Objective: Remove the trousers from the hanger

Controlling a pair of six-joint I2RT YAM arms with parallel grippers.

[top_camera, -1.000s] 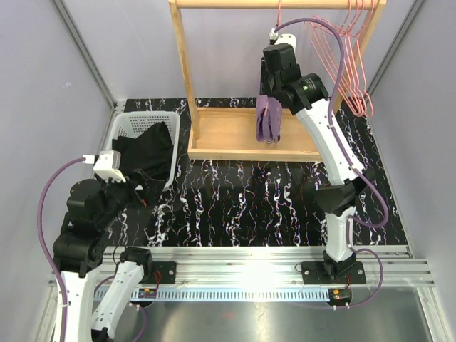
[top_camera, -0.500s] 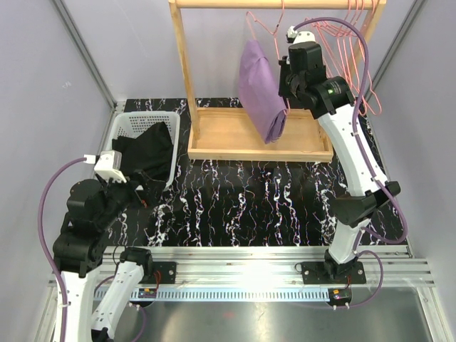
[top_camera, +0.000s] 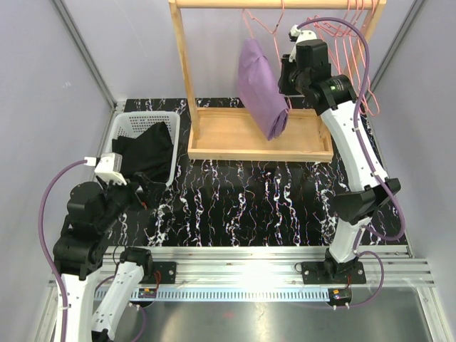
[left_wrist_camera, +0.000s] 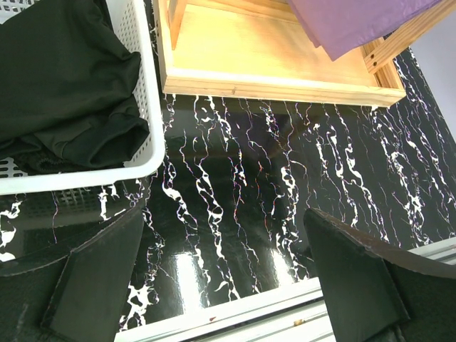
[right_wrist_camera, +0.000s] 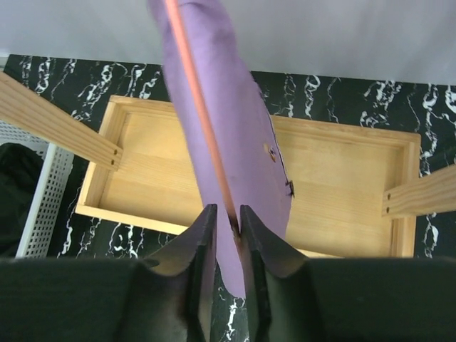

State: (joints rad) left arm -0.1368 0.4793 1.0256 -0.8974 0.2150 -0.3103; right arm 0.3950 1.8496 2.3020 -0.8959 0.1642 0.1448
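While the right tool is closing around the pink hanger bearing the lilac trousers, upper centre, and the left tool hangs spread, tugging may unhook both.

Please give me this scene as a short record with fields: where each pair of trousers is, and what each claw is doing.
lilac trousers: hanging on the pink hanger from the wooden rack
black trousers: lying in the white basket
right claw: part open, closing around the pink hanger's wire, against the lilac cloth
left claw: open, empty, above the table beside the basket
task state: lilac pair not yet off
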